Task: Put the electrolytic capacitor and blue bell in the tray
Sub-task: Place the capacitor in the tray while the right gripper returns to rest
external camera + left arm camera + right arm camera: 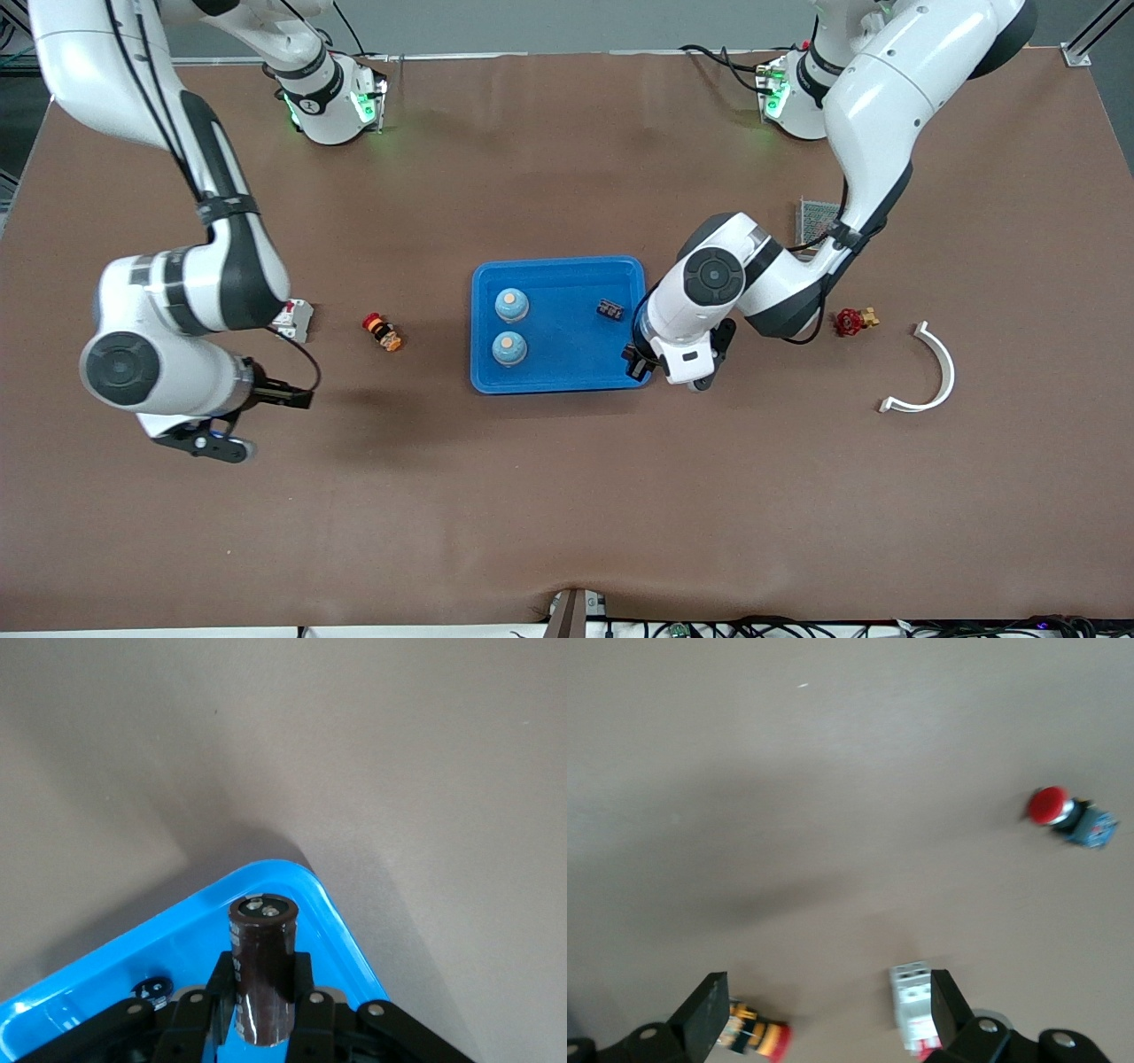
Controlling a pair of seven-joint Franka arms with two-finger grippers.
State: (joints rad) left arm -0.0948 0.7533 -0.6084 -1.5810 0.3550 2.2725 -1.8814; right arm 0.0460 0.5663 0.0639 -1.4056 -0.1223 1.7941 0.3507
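**Brown capacitor held over the tray's corner**

Blue plastic, the tray (567, 372) lies mid-table with two bells (511, 304) in it, one nearer the front camera than the other, and a small black part (609, 309) toward the left arm's end. The left gripper (261, 1010) is clamped on the capacitor (262, 979), upright, over the tray's corner at the left arm's end. The right gripper (824, 1010) hangs with fingers wide apart over bare table toward the right arm's end. Below it lie a white breaker (295, 320) and a red-and-yellow button (383, 332). A red valve (852, 321), a white curved clip (930, 372) and a green board (818, 215) lie toward the left arm's end.
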